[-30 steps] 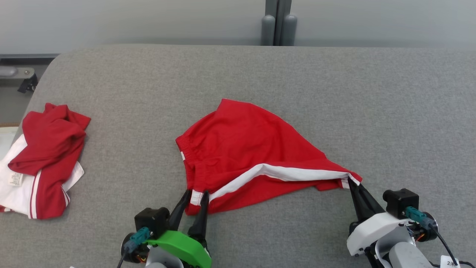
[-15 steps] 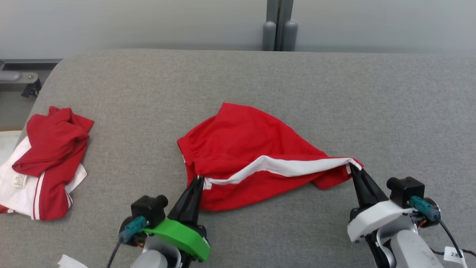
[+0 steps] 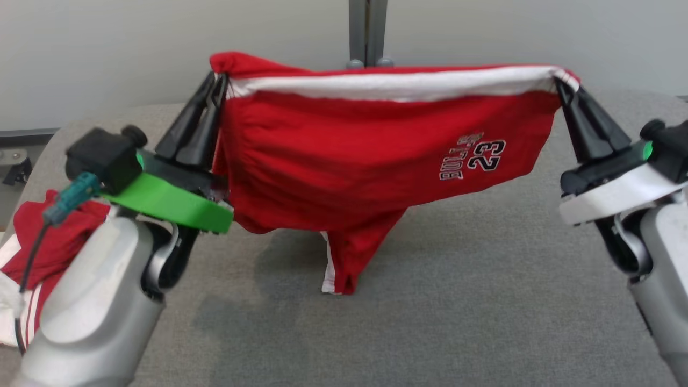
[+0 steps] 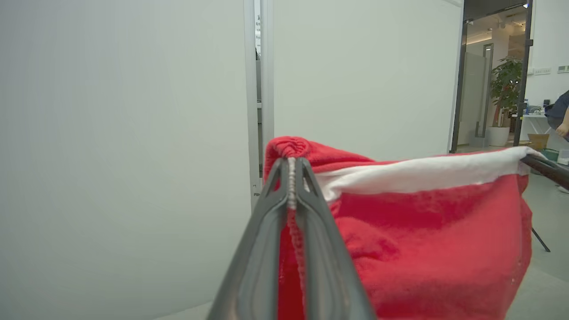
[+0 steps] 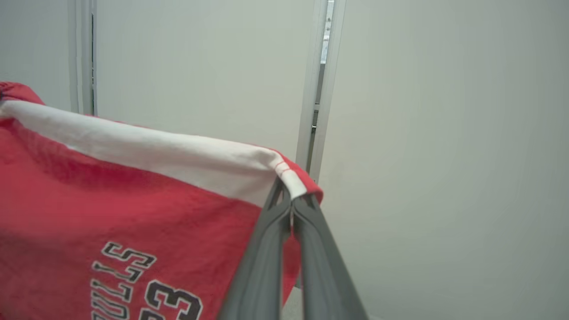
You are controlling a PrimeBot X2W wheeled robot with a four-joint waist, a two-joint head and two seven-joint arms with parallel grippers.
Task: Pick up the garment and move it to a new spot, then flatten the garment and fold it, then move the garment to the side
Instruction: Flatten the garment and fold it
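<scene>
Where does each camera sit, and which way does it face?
Head: on the head, facing forward and down at the shorts over the table; left gripper and right gripper show.
Left wrist: on the left arm, along its fingers to a pinched corner.
Right wrist: same, its fingers at the other corner.
Shared: the white stripe.

Grey fabric surface (image 3: 484, 279) w/ pale wall (image 3: 107, 48) behind, split by vert. grey post (image 3: 367, 27). Open doorway (image 4: 489, 66) at rt edge of left wrist view, potted plant (image 4: 506, 93) beyond.

Red shorts (image 3: 376, 150) with white stripe and "23" print, stretched sideways aloft, one leg dangling
</scene>
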